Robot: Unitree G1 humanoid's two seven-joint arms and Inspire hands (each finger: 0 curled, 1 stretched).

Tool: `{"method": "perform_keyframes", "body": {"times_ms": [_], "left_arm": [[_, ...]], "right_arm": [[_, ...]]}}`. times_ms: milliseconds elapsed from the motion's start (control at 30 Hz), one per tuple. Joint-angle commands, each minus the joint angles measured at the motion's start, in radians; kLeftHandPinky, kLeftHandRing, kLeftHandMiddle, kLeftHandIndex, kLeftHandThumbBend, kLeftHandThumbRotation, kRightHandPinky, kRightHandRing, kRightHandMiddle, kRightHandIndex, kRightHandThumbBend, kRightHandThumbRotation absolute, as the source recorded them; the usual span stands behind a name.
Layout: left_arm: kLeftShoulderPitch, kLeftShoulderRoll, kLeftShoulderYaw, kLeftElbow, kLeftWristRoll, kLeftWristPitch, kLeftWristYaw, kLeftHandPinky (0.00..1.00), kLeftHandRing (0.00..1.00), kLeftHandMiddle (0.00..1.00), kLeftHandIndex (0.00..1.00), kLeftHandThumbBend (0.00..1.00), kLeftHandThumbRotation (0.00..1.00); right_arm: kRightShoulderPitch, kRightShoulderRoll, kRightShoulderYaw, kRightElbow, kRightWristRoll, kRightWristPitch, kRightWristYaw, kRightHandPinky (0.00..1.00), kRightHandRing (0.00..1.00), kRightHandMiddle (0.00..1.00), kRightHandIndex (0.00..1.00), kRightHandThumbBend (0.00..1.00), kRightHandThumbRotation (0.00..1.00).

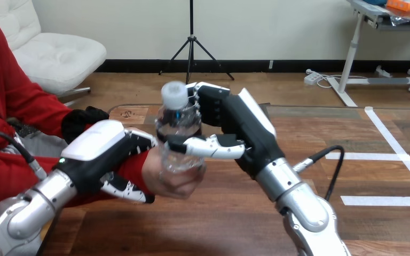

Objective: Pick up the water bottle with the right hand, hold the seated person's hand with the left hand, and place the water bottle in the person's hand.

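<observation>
Reaching in from the lower left corner, the silver left arm ends in the left robot hand (104, 152). This robot hand is open beside the person's wrist (136, 166), just where the red sleeve (10, 101) finishes. Its fingers (139, 140) are above the wrist, and more of them show under it. Directly to the right is the person's hand (173, 180), cupped round the lower part of the water bottle (177, 130).

The water bottle is small and of clear plastic, with ridges running round its body and a white screw cap (174, 95) on top. It stands nearly upright in the air above the bench (208, 229) and touches no wood. I cannot tell how much water is inside it.

On the right side of the bottle the right robot hand (240, 125) holds it too. Its thumb (208, 146) lies across the front of the body, above the person's fingers, and its other fingers wrap behind the neck, close under the cap. So the person's hand and the right robot hand are both on the bottle. The right arm goes down from there to the bottom edge.

The bench's left edge passes under the left forearm, and its far edge runs behind the bottle. In front of the three hands the wood is bare. To the right there is also wide bare wood, marked by white tape lines (389, 156).
</observation>
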Motion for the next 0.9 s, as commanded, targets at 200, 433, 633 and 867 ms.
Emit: {"method": "perform_keyframes", "body": {"times_ms": [200, 433, 633, 867], "left_arm": [[-0.087, -0.015, 0.025, -0.008, -0.027, 0.006, 0.017, 0.60, 0.64, 0.68, 0.74, 0.99, 0.46], [-0.080, -0.002, 0.020, -0.010, -0.015, 0.000, 0.026, 0.70, 0.76, 0.81, 0.86, 1.00, 0.51], [-0.075, 0.014, 0.006, -0.018, 0.023, 0.017, 0.056, 0.82, 0.87, 0.90, 0.96, 1.00, 0.55], [-0.068, 0.023, 0.001, -0.021, 0.056, 0.032, 0.098, 0.95, 0.97, 0.98, 0.99, 1.00, 0.62]], "right_arm": [[-0.004, -0.053, -0.065, -0.051, 0.056, -0.021, 0.005, 0.55, 0.60, 0.64, 0.67, 1.00, 0.61], [0.016, -0.083, -0.087, -0.067, 0.070, -0.019, 0.004, 0.56, 0.59, 0.63, 0.67, 1.00, 0.66], [0.033, -0.110, -0.108, -0.080, 0.068, -0.028, 0.001, 0.56, 0.58, 0.62, 0.67, 1.00, 0.69], [0.050, -0.128, -0.127, -0.099, 0.072, -0.031, -0.002, 0.55, 0.57, 0.61, 0.67, 1.00, 0.72]]}}
